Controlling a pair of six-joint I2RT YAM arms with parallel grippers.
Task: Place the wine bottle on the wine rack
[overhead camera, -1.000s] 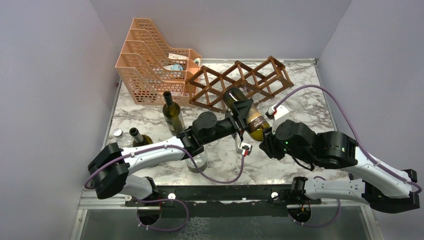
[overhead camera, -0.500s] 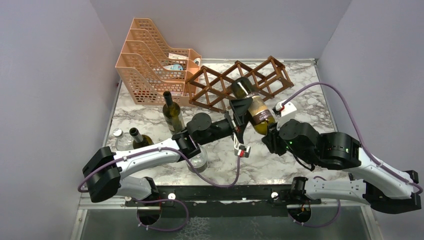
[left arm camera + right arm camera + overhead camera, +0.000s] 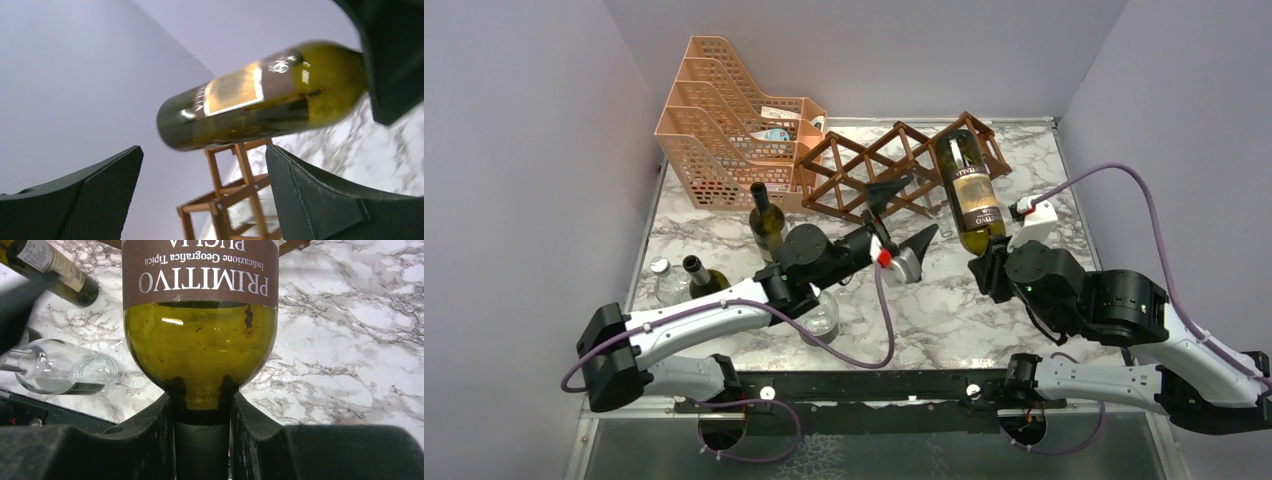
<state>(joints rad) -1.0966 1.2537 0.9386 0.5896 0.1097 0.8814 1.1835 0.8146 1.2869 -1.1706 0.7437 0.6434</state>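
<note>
Now right fingers (image 3: 145, 445) clench one wine bottle (image 3: 972, 190) by one wine rack (image 3: 864, 170); left fingers (image 3: 320, 195) gape, empty.

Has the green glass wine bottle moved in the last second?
Yes. The green glass wine bottle has shifted right and farther back, toward the right end of the reddish-brown wooden lattice rack.

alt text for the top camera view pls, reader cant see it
The right gripper holds a green wine bottle by its neck, its base toward the right end of the reddish-brown wine rack. The left gripper hangs open, holding nothing. Other bottles and a peach file tray stand to the left.
</note>
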